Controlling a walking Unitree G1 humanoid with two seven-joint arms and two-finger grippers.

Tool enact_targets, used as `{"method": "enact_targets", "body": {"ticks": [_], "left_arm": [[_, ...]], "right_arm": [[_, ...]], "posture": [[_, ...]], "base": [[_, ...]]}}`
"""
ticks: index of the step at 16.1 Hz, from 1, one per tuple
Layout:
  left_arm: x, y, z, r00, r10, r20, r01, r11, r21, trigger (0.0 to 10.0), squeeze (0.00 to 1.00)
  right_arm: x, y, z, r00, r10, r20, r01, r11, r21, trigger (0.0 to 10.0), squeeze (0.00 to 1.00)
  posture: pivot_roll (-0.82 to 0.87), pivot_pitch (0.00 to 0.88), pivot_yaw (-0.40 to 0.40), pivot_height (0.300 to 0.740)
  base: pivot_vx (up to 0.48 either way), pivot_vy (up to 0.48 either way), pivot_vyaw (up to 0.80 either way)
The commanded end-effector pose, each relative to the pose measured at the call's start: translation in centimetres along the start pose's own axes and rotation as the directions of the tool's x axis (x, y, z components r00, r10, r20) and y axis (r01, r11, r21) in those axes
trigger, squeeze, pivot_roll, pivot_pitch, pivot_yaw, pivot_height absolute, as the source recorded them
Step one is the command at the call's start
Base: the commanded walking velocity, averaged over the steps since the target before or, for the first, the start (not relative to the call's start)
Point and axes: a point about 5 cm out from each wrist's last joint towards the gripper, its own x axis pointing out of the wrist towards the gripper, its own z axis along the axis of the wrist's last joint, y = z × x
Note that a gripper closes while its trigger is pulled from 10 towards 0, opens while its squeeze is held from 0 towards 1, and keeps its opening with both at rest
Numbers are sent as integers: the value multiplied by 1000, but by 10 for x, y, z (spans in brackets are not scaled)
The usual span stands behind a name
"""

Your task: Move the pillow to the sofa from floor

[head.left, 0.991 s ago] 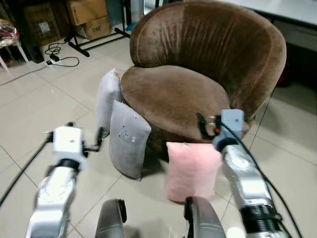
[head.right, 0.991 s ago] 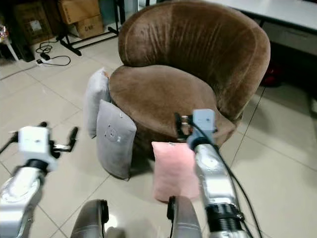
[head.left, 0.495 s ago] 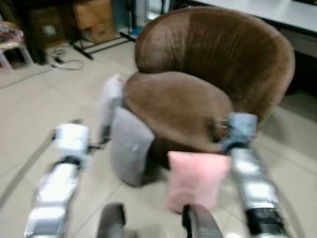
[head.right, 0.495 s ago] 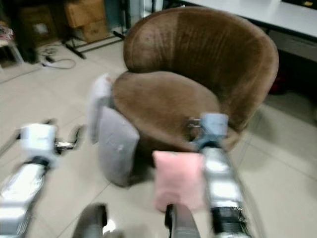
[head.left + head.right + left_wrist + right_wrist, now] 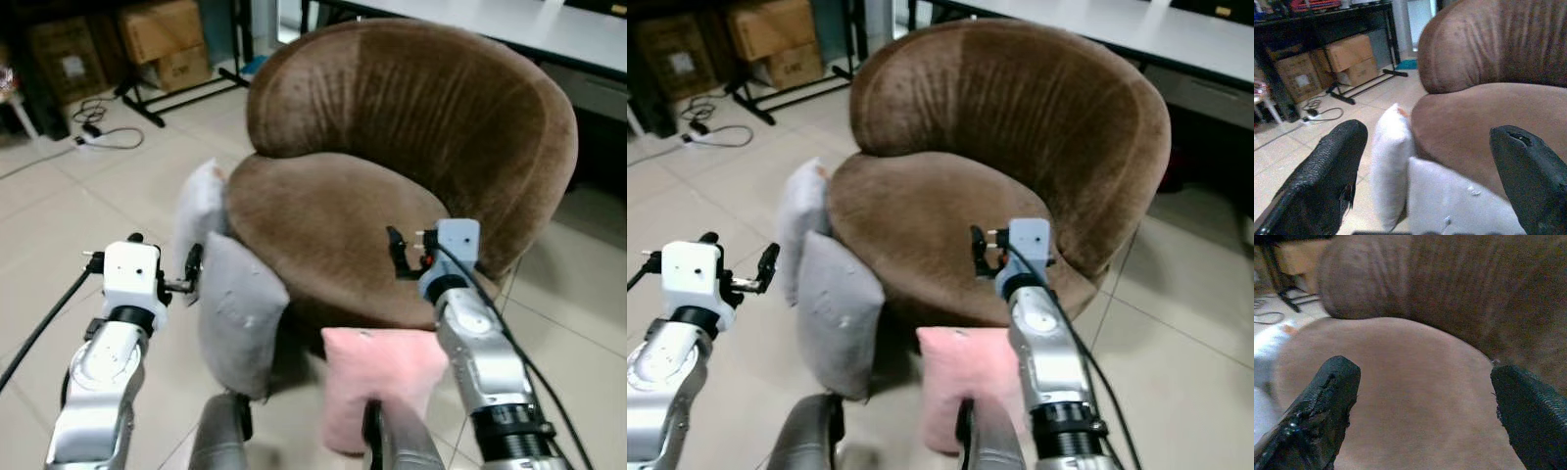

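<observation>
Left eye view: three pillows stand on the tiled floor [image 5: 59, 225] against the brown sofa [image 5: 392, 147]: one pink pillow [image 5: 377, 377] at the front and two grey pillows [image 5: 235, 308] at the sofa's left side. The rear grey pillow is partly hidden. Left gripper [image 5: 1420, 171] is spread wide near the grey pillows; right gripper [image 5: 1425, 406] is spread wide over the seat. Both hold nothing. Cardboard boxes [image 5: 162, 39] stand behind.

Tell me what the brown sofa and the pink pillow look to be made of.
Brown sofa: looks like short-pile velvet or velour; streaky light and dark nap over a padded round shell. Pink pillow: seemingly soft, matte plush fabric, stuffed; its faintly fuzzy surface suggests fleece, though weave is unclear.
</observation>
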Motion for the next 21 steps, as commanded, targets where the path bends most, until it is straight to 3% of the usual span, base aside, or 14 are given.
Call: {"method": "enact_targets", "body": {"ticks": [1, 2, 3, 4, 5, 6, 7, 13, 15, 16, 18, 21], "left_arm": [[2, -7, 0, 1000, -23, -1, 23, 1000, 3, 10000, 1000], [2, -8, 0, 1000, -24, -1, 24, 1000, 1, 10000, 1000], [2, -8, 0, 1000, -30, -1, 30, 1000, 4, 10000, 859], [1, -11, -1, 999, -54, -6, 54, 998, 11, 10000, 392], [0, -12, -1, 998, -63, -9, 63, 998, 16, 10000, 71], [0, -12, -2, 998, -69, -12, 69, 997, 19, 10000, 71], [-2, -14, -4, 995, -94, -23, 95, 995, 32, 10000, 0], [-8, -16, -9, 990, -136, -44, 138, 989, 50, 10000, 0], [-14, -21, -14, 973, -216, -74, 220, 975, 41, 10000, 0], [-17, -21, -16, 966, -243, -87, 247, 968, 33, 10000, 0], [-26, -22, -23, 930, -343, -131, 344, 939, -18, 10000, 0], [-32, -27, -25, 879, -445, -168, 448, 894, -24, 10000, 0]], "right_arm": [[-1, -10, 1, 1000, -27, 4, 27, 1000, 6, 10000, 0], [-1, -10, 1, 1000, -25, 3, 25, 1000, 4, 10000, 0], [-1, -10, 0, 1000, -19, -7, 19, 1000, 4, 10000, 0], [0, -9, -2, 1000, -2, -23, 2, 1000, 16, 10000, 0], [0, -9, -2, 1000, 2, -23, -2, 1000, 15, 10000, 0], [0, -10, -2, 1000, 4, -24, -4, 1000, 12, 10000, 0], [0, -11, -3, 999, 13, -34, -13, 1000, -8, 10000, 0], [0, -14, -8, 994, 59, -97, -66, 995, -69, 10000, 0], [1, -14, -11, 978, 121, -170, -145, 980, -137, 10000, 0], [2, -13, -12, 970, 150, -193, -178, 974, -138, 10000, 1000], [15, -8, -21, 915, 229, -333, -276, 956, -100, 10000, 1000], [21, 2, -52, 835, 226, -501, -329, 936, -125, 10000, 1000]], "posture": [[-25, 0, -27, 585], [-25, 0, -27, 585], [-25, 0, -27, 585], [-25, 0, -27, 570], [-25, 0, -27, 565], [-23, 0, -31, 560], [-23, 0, -33, 550], [-26, 0, -40, 505], [-37, 2, -51, 500], [-38, 8, -53, 500], [-45, 29, -65, 500], [-26, 57, -60, 500]], "base": [[0, 0, 0], [0, 0, 0], [0, 0, 0], [0, 0, 0], [0, 0, 0], [0, 0, 0], [0, 0, 0], [0, 0, 0], [0, 0, 0], [0, 0, 0], [0, 0, 0], [0, 0, 0]]}}
